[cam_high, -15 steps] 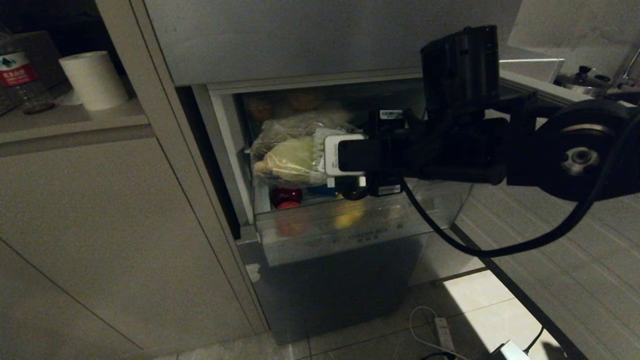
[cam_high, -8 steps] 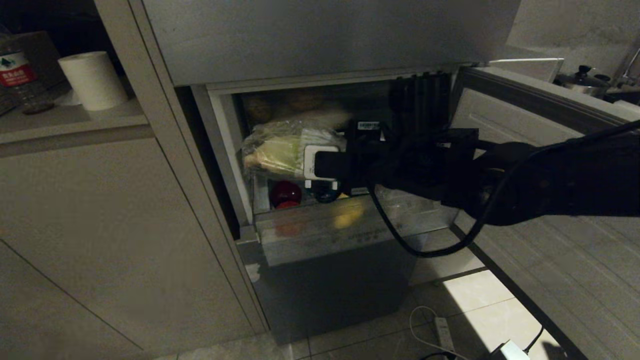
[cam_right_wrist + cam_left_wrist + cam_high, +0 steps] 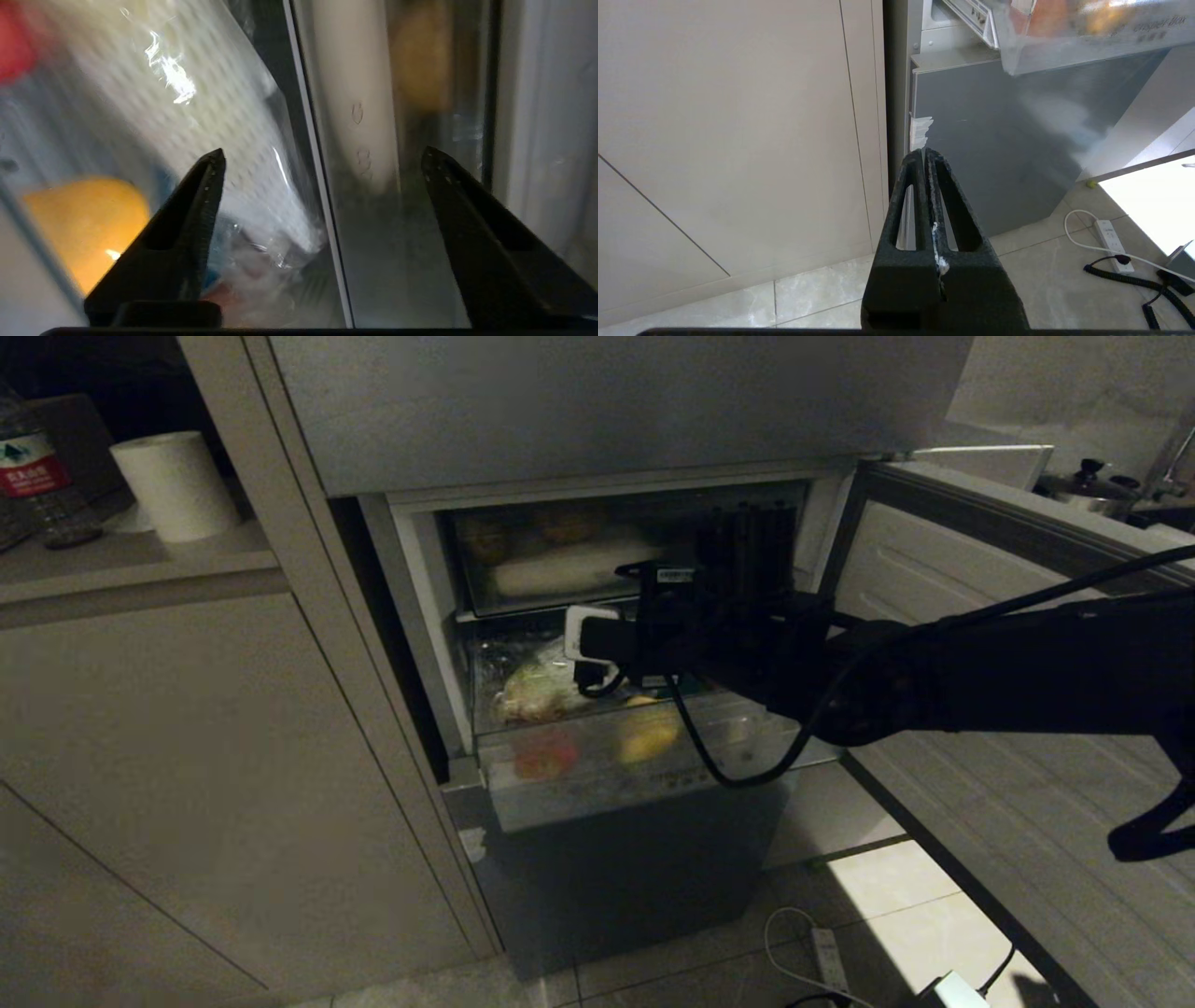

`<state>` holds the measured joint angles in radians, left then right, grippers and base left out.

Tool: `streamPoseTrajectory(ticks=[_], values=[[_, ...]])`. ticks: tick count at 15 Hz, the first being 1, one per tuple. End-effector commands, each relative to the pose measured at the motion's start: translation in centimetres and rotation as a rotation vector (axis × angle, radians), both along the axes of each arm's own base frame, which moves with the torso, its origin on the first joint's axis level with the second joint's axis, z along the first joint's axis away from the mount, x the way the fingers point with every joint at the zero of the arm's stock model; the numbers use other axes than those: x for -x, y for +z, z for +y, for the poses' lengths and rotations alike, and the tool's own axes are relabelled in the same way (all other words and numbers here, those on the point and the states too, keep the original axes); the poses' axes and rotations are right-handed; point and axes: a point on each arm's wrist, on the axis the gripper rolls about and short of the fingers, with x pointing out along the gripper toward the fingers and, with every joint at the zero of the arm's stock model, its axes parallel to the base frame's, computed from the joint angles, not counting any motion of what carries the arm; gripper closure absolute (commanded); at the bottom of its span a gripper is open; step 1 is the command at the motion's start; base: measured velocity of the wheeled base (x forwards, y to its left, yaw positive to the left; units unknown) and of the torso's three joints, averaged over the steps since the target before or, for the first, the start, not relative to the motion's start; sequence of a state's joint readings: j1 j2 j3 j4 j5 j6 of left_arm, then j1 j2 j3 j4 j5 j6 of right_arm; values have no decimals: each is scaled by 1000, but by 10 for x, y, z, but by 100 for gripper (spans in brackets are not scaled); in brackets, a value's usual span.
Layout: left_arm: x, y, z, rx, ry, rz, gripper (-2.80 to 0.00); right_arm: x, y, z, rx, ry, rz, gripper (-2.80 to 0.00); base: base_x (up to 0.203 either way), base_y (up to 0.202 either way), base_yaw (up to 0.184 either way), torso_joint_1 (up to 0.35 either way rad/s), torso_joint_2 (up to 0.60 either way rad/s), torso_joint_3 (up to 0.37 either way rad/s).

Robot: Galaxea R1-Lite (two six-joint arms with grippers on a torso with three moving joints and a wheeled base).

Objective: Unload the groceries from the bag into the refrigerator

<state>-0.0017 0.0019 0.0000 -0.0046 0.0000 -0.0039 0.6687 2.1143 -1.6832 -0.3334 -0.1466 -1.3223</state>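
Reaching into the open drawer of the brushed grey-steel refrigerator (image 3: 597, 411), the black right gripper (image 3: 322, 158) has its jaws spread wide with nothing between them. A clear-wrapped yellow-green pack of vegetables (image 3: 537, 689) lies in the clear drawer (image 3: 653, 761), just below and to the robot's left of the fingertips, its long axis seemingly slanting toward the back wall. A yellow fruit (image 3: 649, 733) and a red one (image 3: 543, 756) sit at the front. The right arm is clearly nearer; the black left gripper (image 3: 925, 154), pressed together, is held back, away from the fridge.
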Motion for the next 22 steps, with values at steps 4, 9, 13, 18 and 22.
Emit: streamPoseTrajectory(ticks=[4,9,13,18,22], values=[[0,0,0,1,0,0,0,4,4,-10,2,-13,8,-280,0,0,0,0,0,0],[0,0,0,2,2,0,0,56,38,-34,-256,-30,207,-280,0,0,0,0,0,0],[0,0,0,2,0,-2,0,110,43,-59,-528,-146,568,-280,0,0,0,0,0,0],[0,0,0,2,2,0,0,147,0,-88,-721,-348,843,0,0,0,0,0,0,0],[0,0,0,2,1,-1,0,142,-35,-83,-836,-502,988,0,0,0,0,0,0,0]])
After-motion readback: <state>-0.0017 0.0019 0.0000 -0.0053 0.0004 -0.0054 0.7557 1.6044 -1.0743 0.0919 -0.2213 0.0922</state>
